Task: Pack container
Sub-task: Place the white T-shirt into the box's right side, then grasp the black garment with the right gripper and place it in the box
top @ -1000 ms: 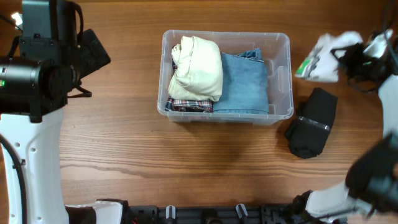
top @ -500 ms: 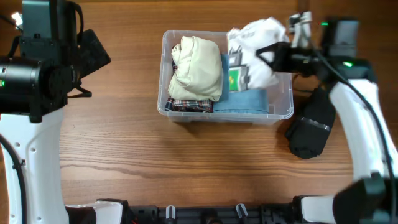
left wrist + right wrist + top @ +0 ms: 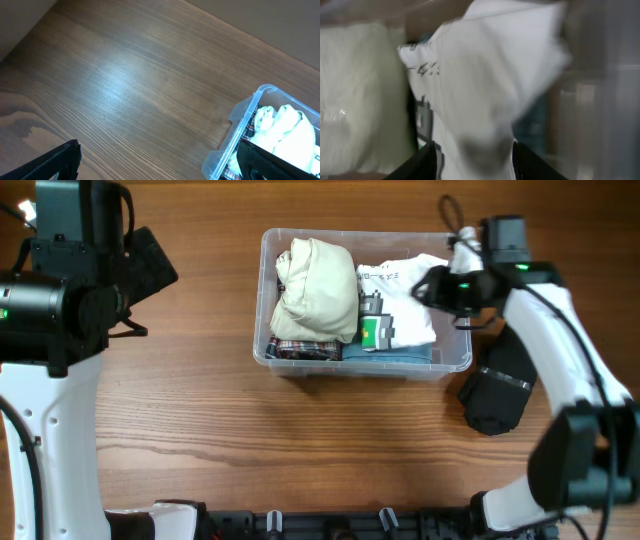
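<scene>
Two arms are stationed at a wooden counter. The container is set on the counter directly below the right jaws, which are held over its right end. The right jaws are letting go of a bunched white shirt. In the blurred right wrist view, the cloth is seen lying below the two parted dark fingers. Below the jaws, the shirt is draped over folded denim in the right half of the container. Beyond the jaws, in the other half, a cream garment is piled on a plaid cloth. Behind the jaws, outside the container, a black folded garment is laid on the counter just beside the right end wall, partly covered by the right arm.

The left jaws are spread wide, and only counter is seen between their tips in the left wrist view. One corner of the container is seen ahead of them, towards one fingertip, well apart from both.
</scene>
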